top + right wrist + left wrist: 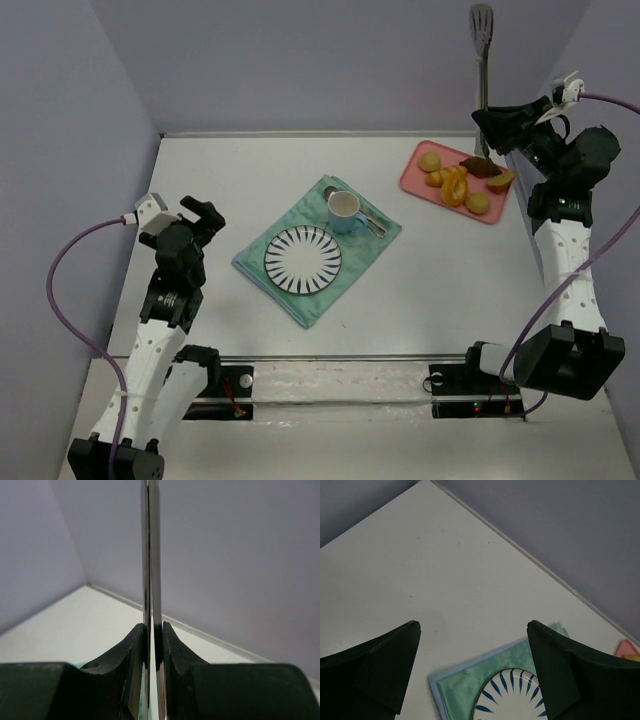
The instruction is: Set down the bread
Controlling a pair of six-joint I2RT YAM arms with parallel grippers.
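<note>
Several pieces of bread (pixel 455 188) lie on a pink tray (pixel 412 176) at the back right: round buns, a croissant and a darker piece. My right gripper (pixel 484 118) (pixel 153 627) hovers above the tray's far right edge, shut on a pair of metal tongs (pixel 482 40) (pixel 150 555). The tongs' two arms are squeezed together, and their slotted tips point up towards the back wall, holding nothing. My left gripper (pixel 200 215) (pixel 474 630) is open and empty over the left of the table, beside the cloth's left corner.
A green cloth (pixel 270 250) (pixel 465 677) lies mid-table, carrying a white plate with blue rays (pixel 302 262) (pixel 512 692), a light blue cup (pixel 345 210) and a spoon (pixel 372 222). Purple walls enclose the table at the back and both sides.
</note>
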